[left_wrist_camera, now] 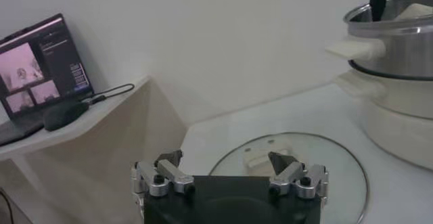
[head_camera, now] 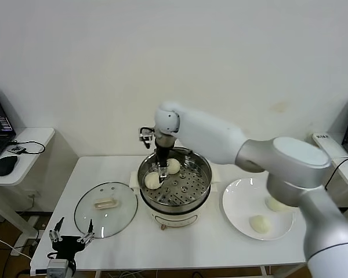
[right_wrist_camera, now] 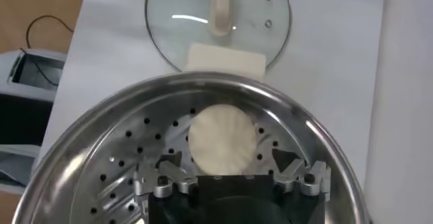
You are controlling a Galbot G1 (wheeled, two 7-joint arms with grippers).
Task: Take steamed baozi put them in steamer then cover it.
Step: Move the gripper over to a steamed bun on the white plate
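Desk (head_camera: 104, 174): white, against a pale wall.
Steamer (head_camera: 185, 200): mid-desk, two baozi (head_camera: 153, 180) on its tray.
Plate (head_camera: 238, 202): two buns waiting.
Cover (head_camera: 106, 209): flat beside steamer, unplaced.
Right gripper (right_wrist_camera: 230, 178): inside steamer, jaws spread around a bun.
Left gripper (left_wrist_camera: 230, 176): parked low, jaws spread.
Progress: about halfway.

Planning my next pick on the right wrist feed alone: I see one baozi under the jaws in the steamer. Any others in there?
Observer: Yes. The head view shows two baozi in the steamer, one at its left and one farther back, with the right gripper between them.
Operator: How many remain to fetch?
Observer: Two baozi lie on the white plate, right of the steamer.
Operator: Is the left arm near the glass lid?
Observer: The left gripper is at the front edge of the table, just short of the glass lid, with its jaws open.
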